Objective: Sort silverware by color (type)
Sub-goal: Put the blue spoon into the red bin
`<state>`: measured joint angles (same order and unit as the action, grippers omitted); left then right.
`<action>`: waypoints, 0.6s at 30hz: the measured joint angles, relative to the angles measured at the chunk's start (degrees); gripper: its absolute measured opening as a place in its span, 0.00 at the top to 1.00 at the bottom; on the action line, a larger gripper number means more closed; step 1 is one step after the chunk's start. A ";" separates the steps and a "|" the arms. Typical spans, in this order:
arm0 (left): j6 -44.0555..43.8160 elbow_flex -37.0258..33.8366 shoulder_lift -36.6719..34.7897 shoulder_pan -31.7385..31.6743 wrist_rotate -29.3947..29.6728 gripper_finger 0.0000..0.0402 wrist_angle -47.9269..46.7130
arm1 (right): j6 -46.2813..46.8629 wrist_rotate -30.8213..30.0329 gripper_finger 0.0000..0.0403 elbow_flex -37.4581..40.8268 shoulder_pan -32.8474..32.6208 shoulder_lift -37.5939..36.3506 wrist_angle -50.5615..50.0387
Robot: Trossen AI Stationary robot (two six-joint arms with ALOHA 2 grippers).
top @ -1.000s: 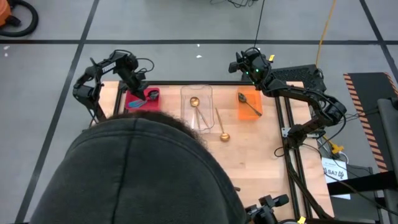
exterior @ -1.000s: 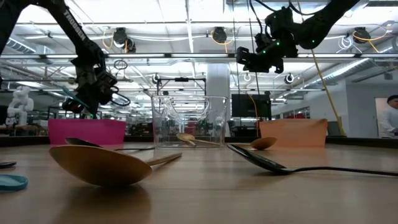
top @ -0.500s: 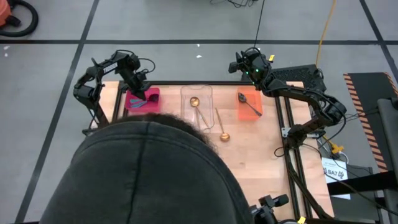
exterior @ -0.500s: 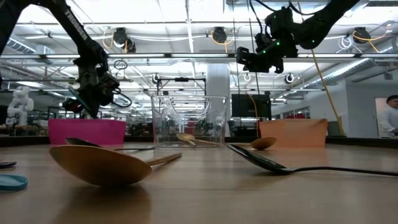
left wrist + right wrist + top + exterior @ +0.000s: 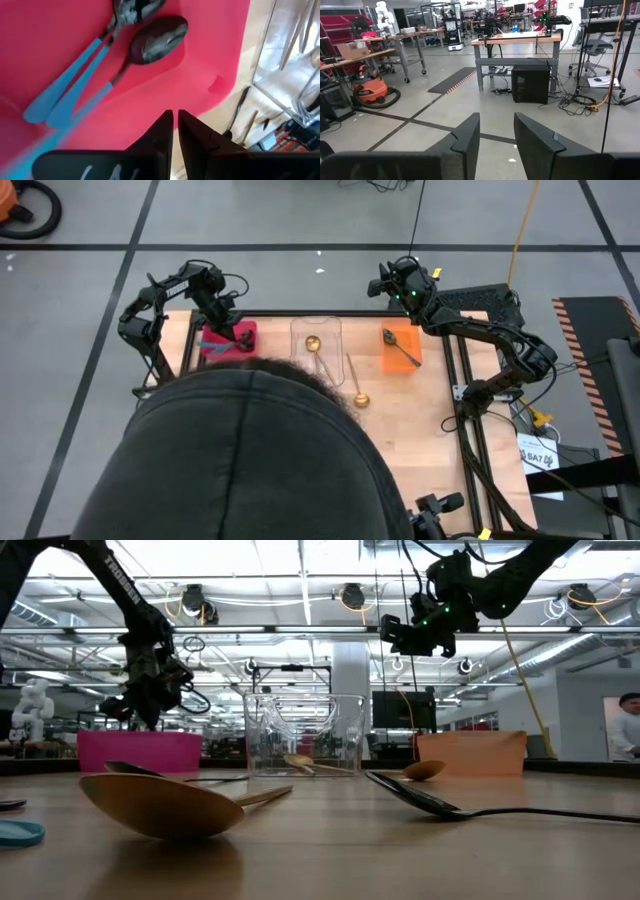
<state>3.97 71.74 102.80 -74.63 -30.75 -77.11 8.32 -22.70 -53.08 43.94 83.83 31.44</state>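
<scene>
Left gripper (image 5: 175, 116), jaws barely apart and holding nothing, hangs over the pink bin (image 5: 210, 45) where the blue-handled spoons (image 5: 107, 65) lie, right gripper (image 5: 496, 131) hangs empty and half-open off the table; risk: descending could snag those spoons.

You had little to read here. In the high view, a white sheet (image 5: 537, 452) lying on the floor beside the table's right edge carried dark characters that looked like "BA7", though the first was uncertain. In the low view, white lettering ran along the left arm (image 5: 118, 580) and seemed to spell "TROSSEN". The body of the left gripper (image 5: 175, 116) bore white strokes you could not have read. Nothing else was legible.
</scene>
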 joint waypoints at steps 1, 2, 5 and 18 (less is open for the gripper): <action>0.25 0.25 -0.01 0.00 -0.19 0.91 -0.68 | 0.00 0.00 0.72 0.00 0.00 0.00 0.02; 0.57 0.65 -0.02 0.00 -0.28 0.91 -1.22 | 0.00 0.00 0.72 0.00 0.00 0.00 0.02; 1.99 1.97 -0.02 0.00 -0.28 0.91 -3.45 | 0.00 0.00 0.72 0.00 0.00 0.00 0.02; 15.22 9.05 -0.07 1.93 7.74 0.91 -9.31 | 0.00 0.34 0.72 0.00 -0.55 0.00 0.46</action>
<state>19.19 80.79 102.74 -72.70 -23.01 -86.42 8.32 -22.36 -53.08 43.40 83.83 31.90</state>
